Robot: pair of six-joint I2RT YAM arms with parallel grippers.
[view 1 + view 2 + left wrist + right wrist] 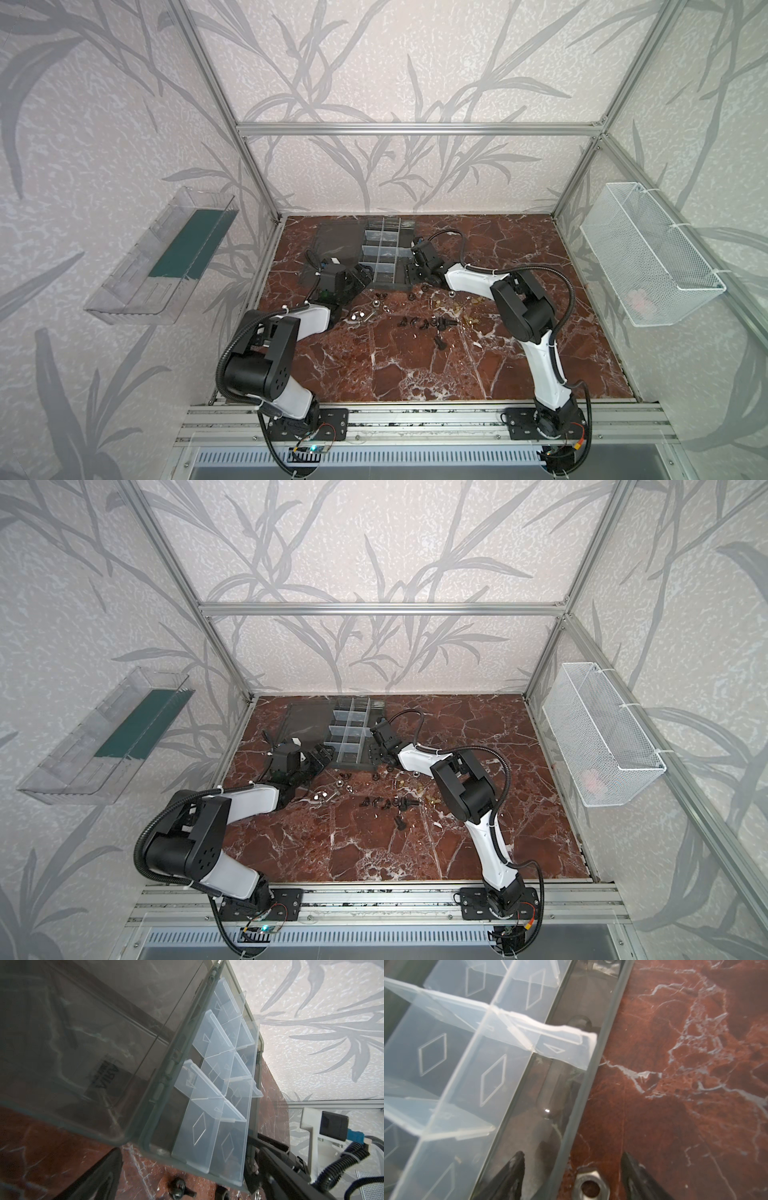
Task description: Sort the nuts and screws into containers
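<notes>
Right jaws: parted, fingertips (513,1167) astride the outer wall of the organiser case (388,286) at its near right corner.
Between them: a silver nut (591,1187) lies on the tabletop (415,374), just outside that wall.
Left jaws: spread wide at the case's near left corner, beside the smoky lid (336,245), which lies open.
Containers (209,1126): compartments with clear dividers inside the case; I cannot tell their contents.
Screws (415,323): black ones lie loose on the tabletop in front of the case.
Nuts (455,309): brass ones lie scattered in front of the case, toward its right.
</notes>
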